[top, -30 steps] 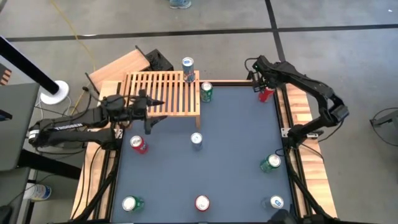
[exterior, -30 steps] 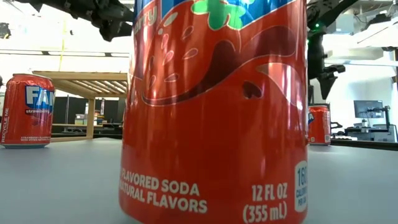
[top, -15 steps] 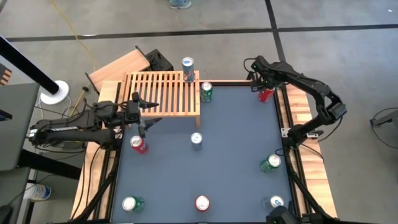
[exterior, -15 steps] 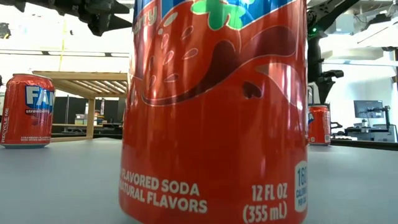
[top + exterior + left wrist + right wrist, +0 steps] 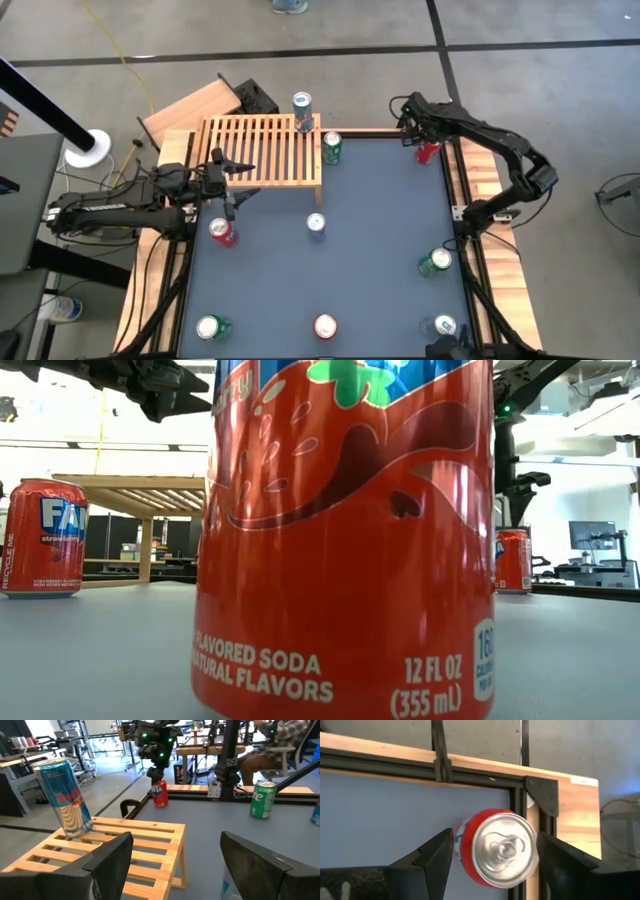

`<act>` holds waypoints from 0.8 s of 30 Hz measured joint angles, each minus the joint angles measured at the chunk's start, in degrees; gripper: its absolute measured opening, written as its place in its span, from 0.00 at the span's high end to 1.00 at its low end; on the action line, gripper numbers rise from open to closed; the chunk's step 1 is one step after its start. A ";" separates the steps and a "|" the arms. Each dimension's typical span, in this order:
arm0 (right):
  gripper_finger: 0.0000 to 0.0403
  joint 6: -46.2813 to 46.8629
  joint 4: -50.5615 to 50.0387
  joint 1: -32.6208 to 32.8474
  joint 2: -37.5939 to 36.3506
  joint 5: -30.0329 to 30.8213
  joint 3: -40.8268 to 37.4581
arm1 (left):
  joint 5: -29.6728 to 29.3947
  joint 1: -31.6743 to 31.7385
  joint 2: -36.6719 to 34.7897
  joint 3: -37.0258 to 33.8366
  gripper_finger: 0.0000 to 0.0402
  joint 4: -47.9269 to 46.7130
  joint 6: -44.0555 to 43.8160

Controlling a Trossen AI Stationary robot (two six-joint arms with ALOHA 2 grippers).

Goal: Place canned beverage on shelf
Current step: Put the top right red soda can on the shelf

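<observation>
Nearest the front edge of the table (image 5: 380, 260) stand three cans in a row: a green can (image 5: 208, 327), a red can (image 5: 325, 326) that fills the low view, and a silver can (image 5: 444, 325). Farther in, a second green can (image 5: 434, 262) waits near the right rail, a silver-blue can (image 5: 316, 224) sits mid-table, and a red can (image 5: 222, 231) stands just in front of the left gripper (image 5: 238, 178). That gripper hovers with its fingers apart and empty by the front left corner of the shelf (image 5: 262, 150), probably staged there to reach either the nearby red can or the slats. One tall blue-and-silver can (image 5: 64, 797) already stands upright at the shelf's far right corner, and a green can (image 5: 331, 147) rests on the table just beside that end, not on the slats. At the far right corner the right gripper (image 5: 492, 852) hangs directly over a red can (image 5: 495, 847), fingers spread to either side of it and not yet clamped; I judge it is lined up for a top-down pick, with the shelf well apart to its left.
</observation>
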 joint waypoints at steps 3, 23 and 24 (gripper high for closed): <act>0.31 2.20 -1.56 -0.04 -1.61 1.40 0.00 | -0.04 0.00 0.02 -0.01 0.27 -0.01 -0.02; 0.31 10.59 21.64 4.64 -13.75 8.84 -16.85 | -0.04 0.00 0.02 -0.01 0.27 0.36 0.13; 0.31 10.15 22.25 4.64 -13.75 8.72 -16.85 | -0.04 0.00 0.02 0.00 0.27 0.38 0.11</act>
